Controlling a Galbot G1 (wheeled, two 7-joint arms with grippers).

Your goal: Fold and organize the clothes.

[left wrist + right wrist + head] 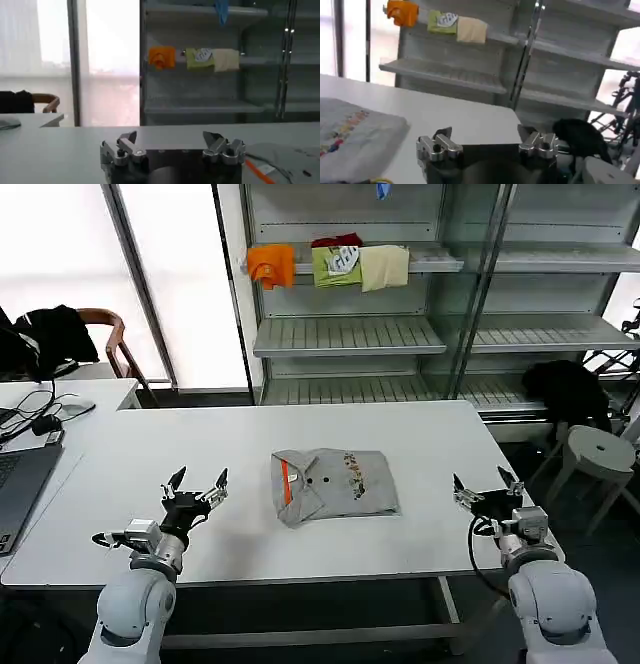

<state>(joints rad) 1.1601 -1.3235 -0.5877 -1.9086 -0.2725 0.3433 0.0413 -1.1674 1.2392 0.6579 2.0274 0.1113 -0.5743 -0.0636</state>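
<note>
Your folded shirt (334, 485) lay mid-table (200, 434); your left gripper (197, 481) and right gripper (486, 483) flanked it, both spread wide, empty.

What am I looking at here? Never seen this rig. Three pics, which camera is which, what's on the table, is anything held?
It is a two-armed robot. The head view looks down at a white table from the robot's head; the other two come from cameras on its wrists. A folded light grey shirt with an orange collar lining and small multicoloured print lies mid-table. The left gripper hovers to the shirt's left, the right gripper to its right. Both are open and hold nothing. Orange, green and cream garments hang on the shelf behind.
</note>
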